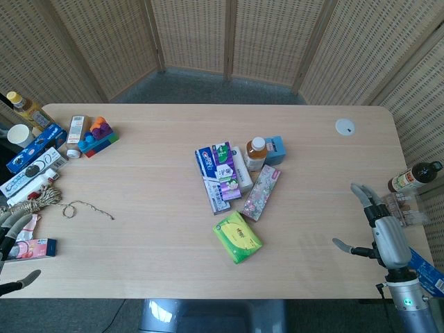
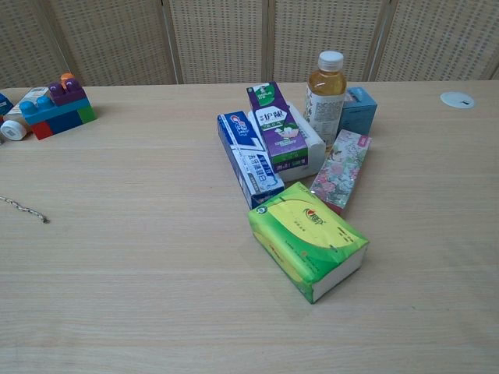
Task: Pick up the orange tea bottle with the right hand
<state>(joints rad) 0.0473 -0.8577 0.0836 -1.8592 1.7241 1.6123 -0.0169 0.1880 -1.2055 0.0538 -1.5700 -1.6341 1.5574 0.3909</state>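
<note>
**Tea bottle upright mid-surface, my fingers free**

Head view: the tea bottle stands upright in the middle cluster on the surface, just beside a blue box and behind a floral box. My right hand hovers at the near right edge, well apart from it, fingers spread and holding nothing. My left hand sits at the near left edge, fingers loose, empty.

Chest view: the tea bottle rises behind a purple box, with a green pack nearest me. Neither hand shows here.
</note>
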